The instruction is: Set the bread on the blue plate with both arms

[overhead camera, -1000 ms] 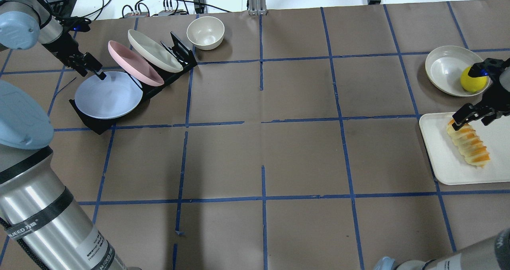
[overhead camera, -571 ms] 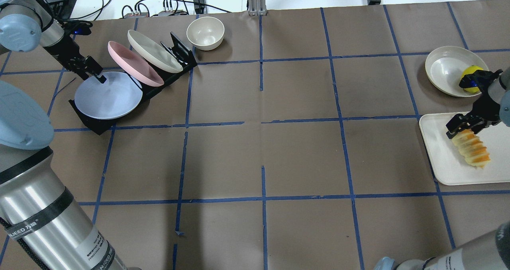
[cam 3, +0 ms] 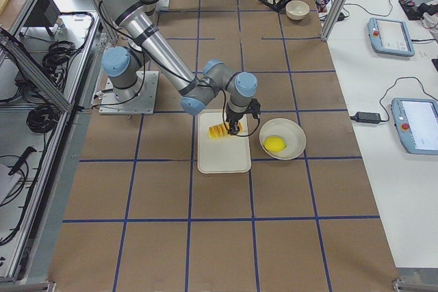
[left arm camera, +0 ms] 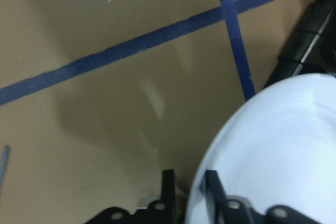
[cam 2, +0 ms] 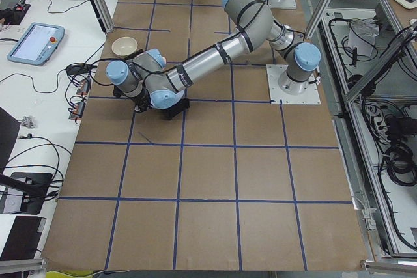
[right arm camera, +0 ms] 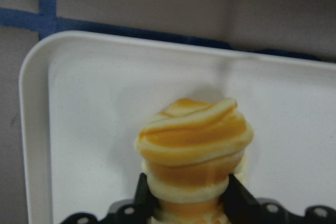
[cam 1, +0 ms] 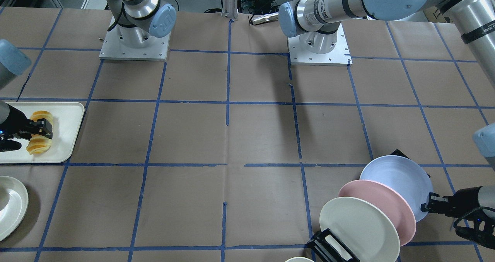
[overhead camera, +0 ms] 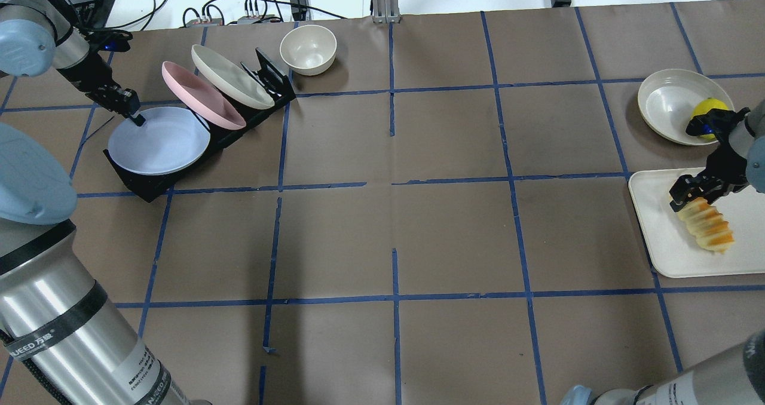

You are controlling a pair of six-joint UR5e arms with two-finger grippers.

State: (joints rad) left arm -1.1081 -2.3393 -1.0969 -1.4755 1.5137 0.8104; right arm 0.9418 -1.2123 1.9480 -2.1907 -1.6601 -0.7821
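Observation:
The bread [overhead camera: 708, 229], a loaf with orange and pale yellow stripes, lies on a white tray [overhead camera: 657, 214] at the right. My right gripper [overhead camera: 687, 196] is shut on its far end. In the right wrist view the fingers [right arm camera: 234, 192] press both sides of the bread [right arm camera: 194, 135]. The blue plate [overhead camera: 158, 142] leans in the front slot of a black rack [overhead camera: 143, 187] at the left. My left gripper [overhead camera: 132, 118] is shut on its rim. In the left wrist view its fingers [left arm camera: 169, 182] straddle the plate's edge [left arm camera: 278, 150].
A pink plate [overhead camera: 200, 94] and a cream plate [overhead camera: 230, 76] stand in the rack behind the blue one. A cream bowl [overhead camera: 308, 48] sits beyond the rack. A bowl [overhead camera: 669, 103] holding a lemon [overhead camera: 711, 103] sits just beyond the tray.
My right gripper has come down along the tray and closed on the bread's far end. My left gripper has closed on the blue plate's rim.

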